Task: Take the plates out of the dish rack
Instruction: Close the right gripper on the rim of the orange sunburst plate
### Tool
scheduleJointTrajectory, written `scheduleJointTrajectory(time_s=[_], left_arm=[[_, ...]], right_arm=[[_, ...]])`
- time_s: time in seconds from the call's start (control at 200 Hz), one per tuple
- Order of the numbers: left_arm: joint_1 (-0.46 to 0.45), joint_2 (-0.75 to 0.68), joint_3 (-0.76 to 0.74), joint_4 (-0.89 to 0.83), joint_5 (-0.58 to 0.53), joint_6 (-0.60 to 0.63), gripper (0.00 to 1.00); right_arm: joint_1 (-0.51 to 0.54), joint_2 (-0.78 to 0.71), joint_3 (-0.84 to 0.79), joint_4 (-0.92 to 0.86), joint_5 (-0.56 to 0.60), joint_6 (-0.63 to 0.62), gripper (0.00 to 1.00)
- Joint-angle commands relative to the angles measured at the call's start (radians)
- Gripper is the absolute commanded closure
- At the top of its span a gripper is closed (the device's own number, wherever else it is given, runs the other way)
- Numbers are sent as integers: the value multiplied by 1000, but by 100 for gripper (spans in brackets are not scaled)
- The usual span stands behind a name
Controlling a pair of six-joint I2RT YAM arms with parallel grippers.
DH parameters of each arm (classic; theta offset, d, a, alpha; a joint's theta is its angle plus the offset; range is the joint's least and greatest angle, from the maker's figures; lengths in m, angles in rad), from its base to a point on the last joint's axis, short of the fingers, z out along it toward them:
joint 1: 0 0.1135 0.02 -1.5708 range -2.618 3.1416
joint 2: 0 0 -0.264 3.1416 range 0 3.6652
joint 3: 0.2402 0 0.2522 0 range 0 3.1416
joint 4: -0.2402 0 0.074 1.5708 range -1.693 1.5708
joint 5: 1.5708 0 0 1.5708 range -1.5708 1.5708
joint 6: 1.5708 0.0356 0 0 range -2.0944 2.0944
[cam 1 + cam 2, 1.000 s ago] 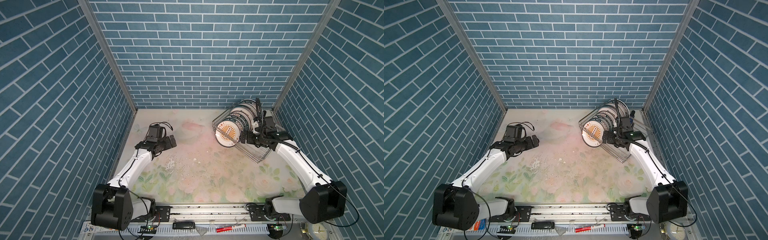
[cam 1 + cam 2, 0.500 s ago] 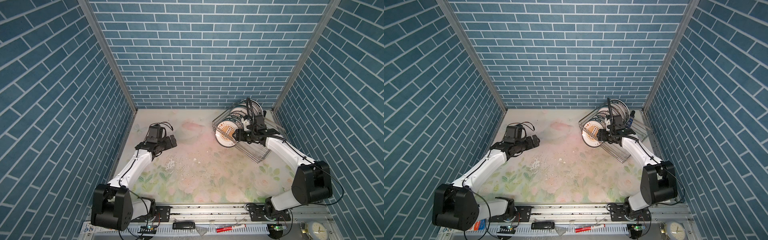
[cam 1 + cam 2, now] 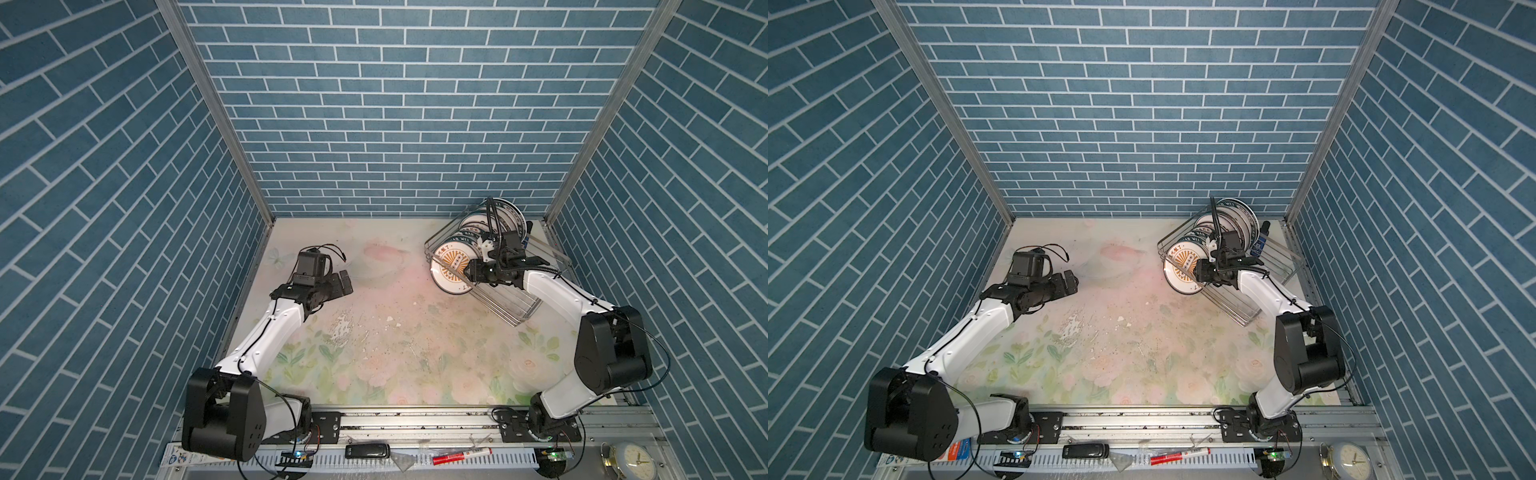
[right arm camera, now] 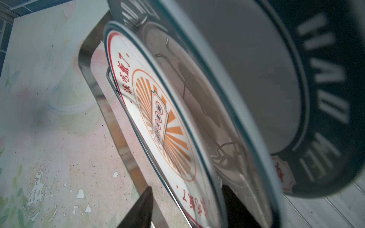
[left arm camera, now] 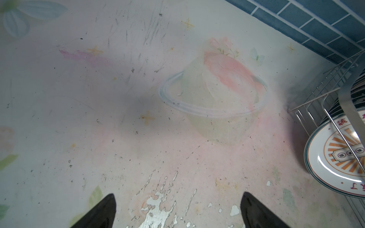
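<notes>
Between the fingers (image 4: pixel 142 209) of the right tool (image 3: pixel 467 272) runs the rim of the sunburst plate (image 4: pixel 158 122). It is the frontmost of the plates (image 3: pixel 486 232) standing on edge in the dish rack (image 3: pixel 513 309). The tool stands half-wide astride that rim with a gap showing at its outer finger, so no pinch is made yet.

The plate looks glazed, stiff and slick, fairly heavy, and likely to chip or shatter if dropped. The rim is the natural hold, to be taken deep enough that the plate cannot pivot.

Red Chinese characters ring its face, seemingly "該吃飯了". Beyond the tool's inner finger, the teal-banded plate (image 4: pixel 325 98) carries pale letters that look like "HAU MEI".

Well apart from the rack, the left tool (image 5: pixel 177 215) hangs wide open over the floral bench (image 3: pixel 374 332).
</notes>
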Motion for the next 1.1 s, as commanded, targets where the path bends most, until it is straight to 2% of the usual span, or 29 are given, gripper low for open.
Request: scheduleJointTrajectory(time_s=[0.0,0.4,0.46,0.655,0.965,1.02,1.095], left_arm=[[4,-13,6,-16,-14,16,1],[4,-7,-15,-11,-13,17,1],[4,-8,-14,-10,-12,18,1],[4,-17,-19,-11,-14,18,1],[4,-24,-33,-10,-17,5,1],[4,-29,-38,-5,-11,0,1],[4,-39,-46,0,-13,-3,1]], right_arm=[[-1,11,32,19,1,-63,45],[-8,52,-12,179,-77,-123,57],[-10,71,-1,180,-80,-136,64],[-18,90,-14,239,-105,-150,71],[-19,57,-53,274,-145,-168,75],[-21,52,-54,268,-144,-174,80],[-21,48,-60,266,-148,-182,81]])
